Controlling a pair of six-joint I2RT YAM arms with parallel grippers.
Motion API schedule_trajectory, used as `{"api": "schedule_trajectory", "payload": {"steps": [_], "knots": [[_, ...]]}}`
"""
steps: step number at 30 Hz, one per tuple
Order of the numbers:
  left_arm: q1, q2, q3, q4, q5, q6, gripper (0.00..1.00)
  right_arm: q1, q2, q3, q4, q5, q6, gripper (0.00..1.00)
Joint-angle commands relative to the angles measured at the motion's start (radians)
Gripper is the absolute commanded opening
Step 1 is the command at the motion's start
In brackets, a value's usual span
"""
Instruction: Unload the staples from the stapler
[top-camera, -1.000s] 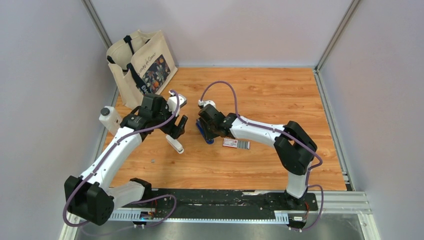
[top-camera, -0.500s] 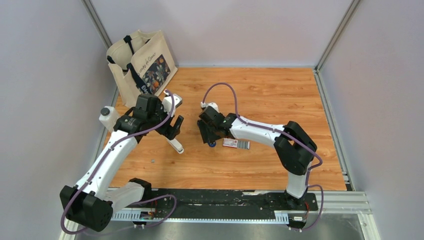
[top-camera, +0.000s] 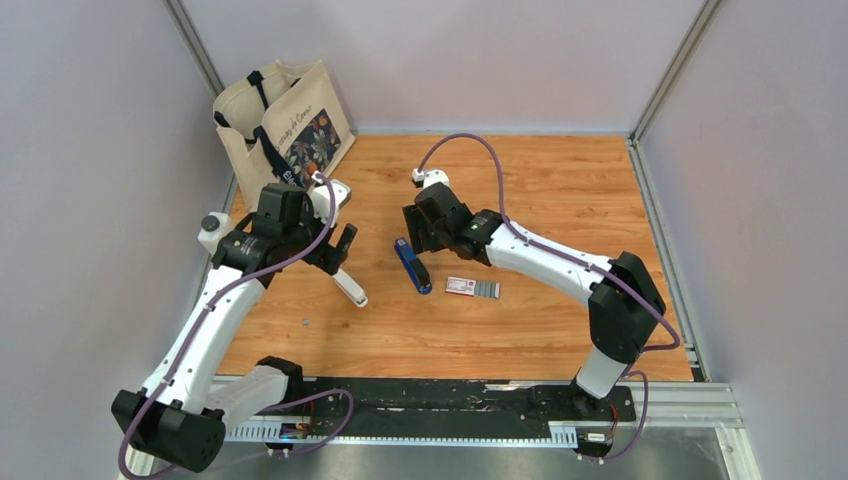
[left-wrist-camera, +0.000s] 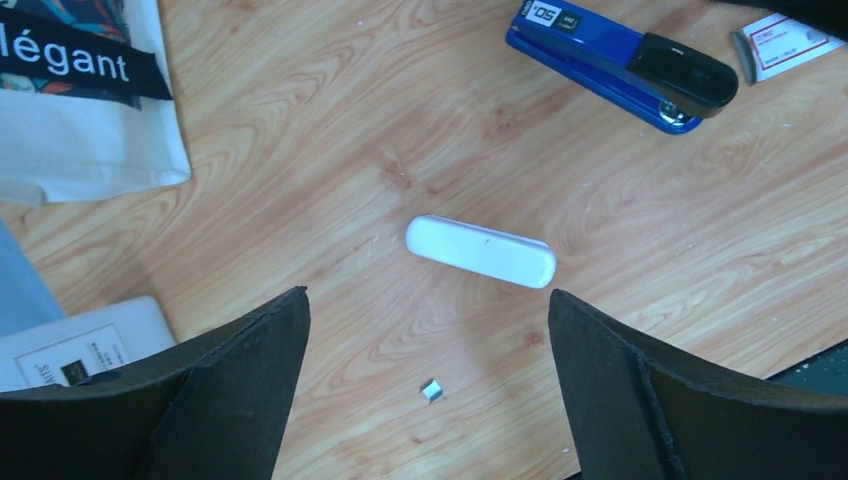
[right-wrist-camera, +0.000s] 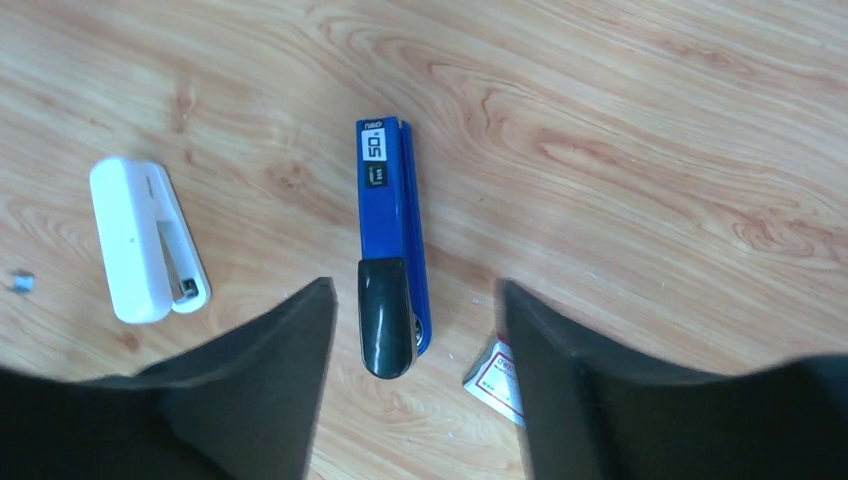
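The blue stapler with a dark end lies flat on the wooden table, shut, with nothing holding it. It also shows in the left wrist view and the right wrist view. My right gripper hangs open and empty just behind and above it, and in its own view the dark end sits between the spread jaws. My left gripper is open and empty to the left, above a white oblong stapler-like piece. A tiny metal bit lies below my left gripper.
A small red-and-white box lies just right of the stapler. A cream tote bag stands at the back left, with a white bottle by the left wall. The white piece lies left of the stapler.
My right gripper let go of the stapler and drew back toward the far side; the stapler now lies uncovered on the table. My left arm pulled back to the left.
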Motion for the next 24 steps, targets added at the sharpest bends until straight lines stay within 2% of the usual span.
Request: {"api": "schedule_trajectory", "payload": {"steps": [1, 2, 3, 4, 5, 7, 8, 9, 12, 13, 15, 17, 20, 24], "knots": [[0.003, -0.044, -0.010, -0.011, -0.060, 0.002, 0.87, 0.006, -0.041, -0.015, 0.065, 0.022, -0.088, 0.45], [0.003, -0.044, -0.017, -0.007, -0.087, 0.006, 0.68, 0.013, -0.032, 0.007, 0.002, 0.026, -0.089, 0.39], [0.002, -0.041, -0.020, -0.010, -0.093, 0.017, 0.59, 0.019, -0.001, 0.037, -0.036, 0.017, -0.091, 0.32], [0.003, -0.035, -0.018, -0.014, -0.101, 0.019, 0.49, 0.025, 0.016, 0.080, -0.072, 0.016, -0.089, 0.12], [0.003, -0.033, -0.015, -0.017, -0.109, 0.022, 0.26, 0.036, 0.032, 0.103, -0.133, 0.024, -0.082, 0.03], [0.003, -0.032, -0.012, -0.025, -0.112, 0.020, 0.07, 0.045, 0.065, 0.127, -0.170, 0.021, -0.068, 0.01], [0.003, -0.032, -0.012, -0.025, -0.116, 0.016, 0.00, 0.056, 0.069, 0.125, -0.176, 0.019, -0.060, 0.06], [0.003, -0.033, -0.014, -0.028, -0.116, 0.012, 0.00, 0.059, 0.077, 0.124, -0.176, 0.009, -0.057, 0.10], [0.003, -0.042, -0.020, -0.026, -0.110, 0.002, 0.00, 0.073, 0.097, 0.130, -0.187, 0.010, -0.050, 0.37], [0.003, -0.042, -0.020, -0.028, -0.109, 0.002, 0.03, 0.075, 0.102, 0.136, -0.192, 0.012, -0.047, 0.55], [0.003, -0.041, -0.020, -0.040, -0.107, 0.003, 0.38, 0.076, 0.123, 0.151, -0.207, 0.001, -0.045, 0.57], [0.003, -0.044, -0.020, -0.046, -0.107, 0.006, 0.63, 0.079, 0.134, 0.163, -0.221, -0.002, -0.043, 0.66], [0.003, -0.053, -0.026, -0.046, -0.107, 0.006, 0.82, 0.081, 0.160, 0.171, -0.230, 0.000, -0.045, 0.72], [0.003, -0.056, -0.027, -0.051, -0.100, 0.011, 0.83, 0.081, 0.195, 0.174, -0.225, -0.004, -0.051, 0.71]]}}
